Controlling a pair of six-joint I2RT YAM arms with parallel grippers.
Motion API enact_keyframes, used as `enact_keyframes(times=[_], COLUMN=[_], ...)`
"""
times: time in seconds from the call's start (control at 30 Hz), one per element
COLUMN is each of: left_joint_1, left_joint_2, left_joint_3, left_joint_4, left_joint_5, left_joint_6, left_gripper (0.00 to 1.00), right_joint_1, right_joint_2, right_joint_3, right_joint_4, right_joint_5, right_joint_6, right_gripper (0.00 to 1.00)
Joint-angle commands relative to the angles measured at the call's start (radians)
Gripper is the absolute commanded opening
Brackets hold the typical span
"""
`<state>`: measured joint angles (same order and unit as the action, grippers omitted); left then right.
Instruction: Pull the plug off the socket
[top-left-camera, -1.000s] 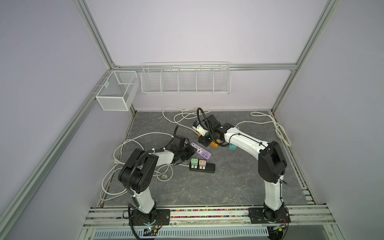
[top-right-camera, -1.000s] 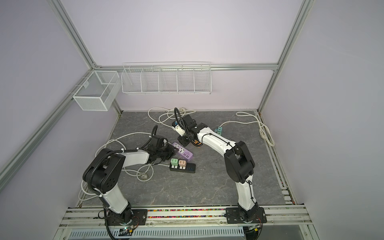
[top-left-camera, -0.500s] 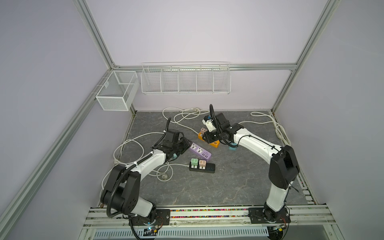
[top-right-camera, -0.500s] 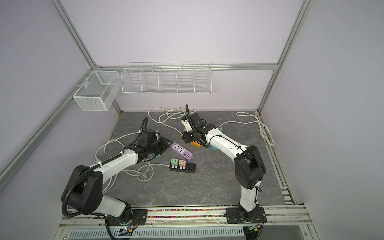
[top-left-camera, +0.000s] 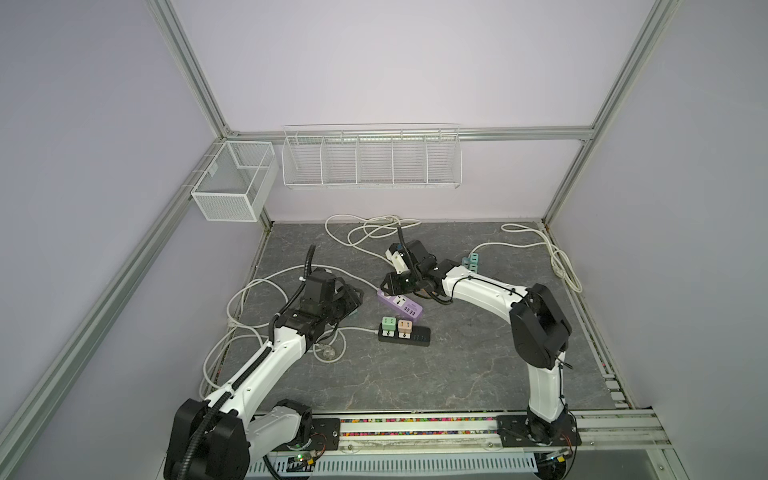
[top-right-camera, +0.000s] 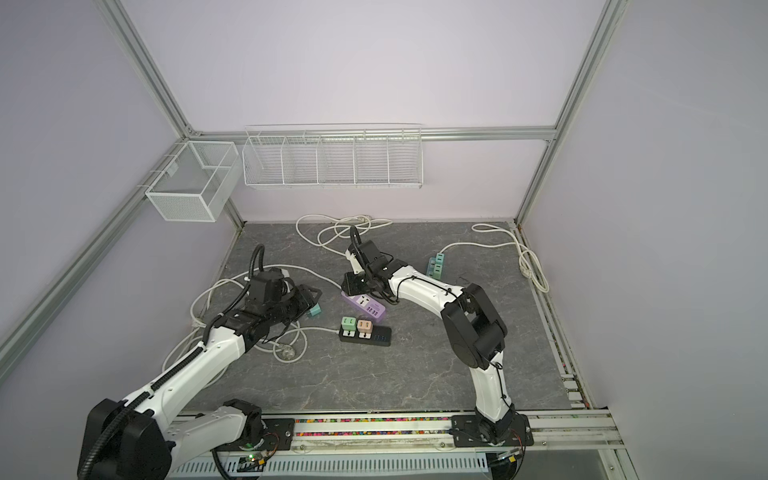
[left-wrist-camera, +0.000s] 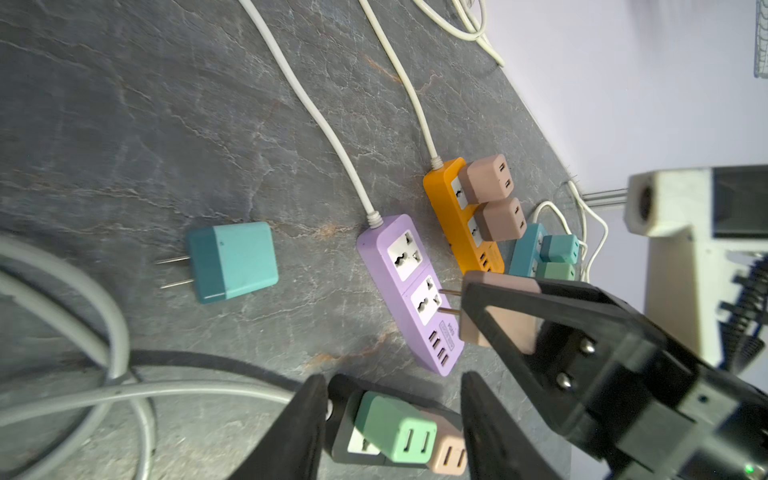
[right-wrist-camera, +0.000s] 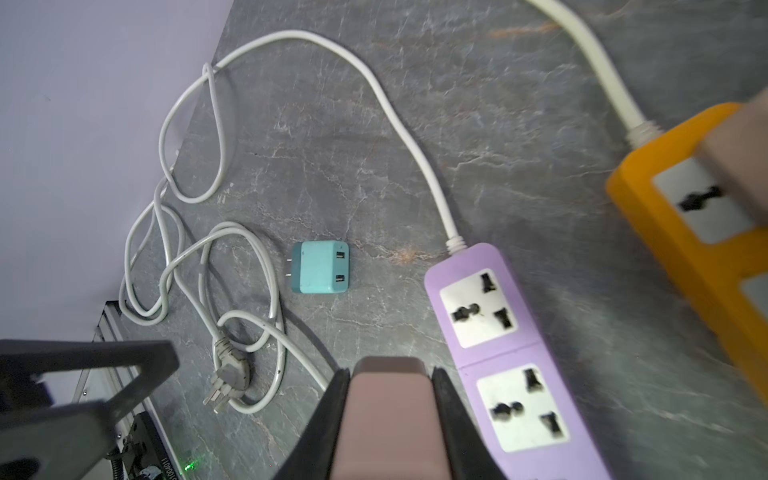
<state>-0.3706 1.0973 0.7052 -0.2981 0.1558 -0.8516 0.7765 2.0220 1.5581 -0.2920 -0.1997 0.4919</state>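
Two sockets on the purple strip (left-wrist-camera: 409, 291) stand empty, and the pink plug (right-wrist-camera: 388, 415) is out of them, clamped between the fingers of the right gripper (right-wrist-camera: 390, 374), which press tight against its two sides. In the left wrist view its two metal prongs are bare and hang just beside the strip, not in any socket. In both top views the right gripper (top-left-camera: 392, 284) is low over the table (top-left-camera: 415, 374), just beside the purple strip (top-right-camera: 365, 306); whether the plug touches the table cannot be told. The left gripper (left-wrist-camera: 390, 378) has its fingers partly spread with nothing between them, and in both top views it hovers near a teal plug (top-right-camera: 315, 309). That teal plug (left-wrist-camera: 232, 259) lies on its side on the table, prongs showing, apart from every strip. Nearer the front lies a black strip (top-left-camera: 405, 334) with a green plug (top-left-camera: 388, 324) and a peach plug (top-left-camera: 404, 326) seated in it. Behind the purple strip is an orange strip (left-wrist-camera: 461, 220) carrying two brown plugs (left-wrist-camera: 484, 178). White cords (top-left-camera: 365, 232) trail loosely over the table.
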Motion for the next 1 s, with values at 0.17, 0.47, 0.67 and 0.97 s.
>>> enact_keyframes(times=[0.17, 0.47, 0.67, 0.97], left_joint_1=[0.019, 0.025, 0.027, 0.028], left_joint_2=[-0.092, -0.118, -0.120, -0.115], left_joint_3=[-0.047, -0.065, -0.067, -0.076], left_joint_4=[-0.105, -0.142, -0.146, -0.149], left_joint_5=[-0.056, -0.075, -0.078, -0.080], left_joint_6=[0.066, 0.065, 0.056, 0.052], left_gripper=[0.59, 0.69, 0.74, 0.76], right_joint_1=[0.060, 0.096, 0.105, 0.111], right_joint_2=[0.103, 0.188, 0.239, 0.282], right_joint_3=[0.069, 0.114, 0.143, 0.154], right_joint_4=[0.087, 0.118, 0.112, 0.119], right_joint_5=[0.024, 0.052, 0.058, 0.054], right_joint_6=[0.105, 0.136, 0.141, 0.147], right_gripper=[0.14, 0.17, 0.18, 0.23])
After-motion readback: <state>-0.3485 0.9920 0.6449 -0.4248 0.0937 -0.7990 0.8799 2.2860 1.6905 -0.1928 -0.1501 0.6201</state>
